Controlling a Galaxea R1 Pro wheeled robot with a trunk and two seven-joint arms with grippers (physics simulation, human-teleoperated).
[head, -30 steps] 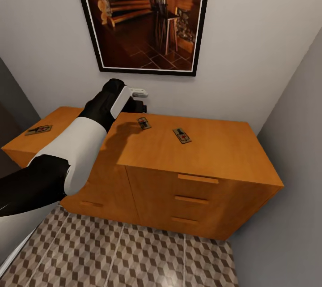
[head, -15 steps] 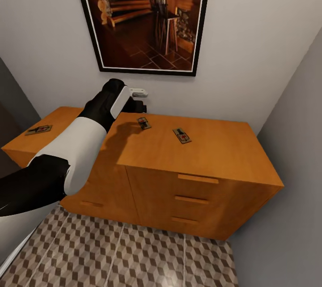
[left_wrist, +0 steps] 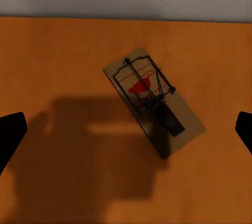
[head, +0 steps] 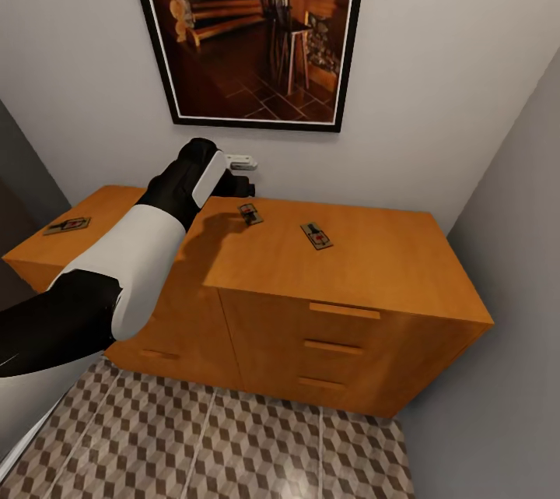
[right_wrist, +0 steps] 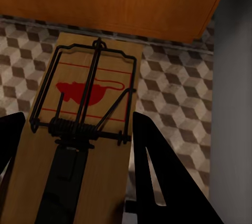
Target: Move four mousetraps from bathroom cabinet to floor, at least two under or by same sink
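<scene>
Left claw poised over a mousetrap on the cabinet while the right claw holds another.

The left claw [left_wrist: 126, 129] hangs spread wide above a mousetrap [left_wrist: 153, 102] that lies askew between its two dark fingertips [left_wrist: 10, 132] on the orange cabinet [head: 373, 258] top, near the wall. To grasp it well, I judge the claw should turn to match the board's long edges, come straight down and close across the narrow width, clear of the wire spring. The right claw [right_wrist: 79, 182] grips a second mousetrap [right_wrist: 84, 129] by its long sides, with the cube-patterned bathroom floor [right_wrist: 178, 93] beyond it. Count: the head view shows three traps on the cabinet, the one under the left claw [head: 250, 213], another [head: 316, 235] near it, a third [head: 67, 225] well apart; with the held one, four.
</scene>
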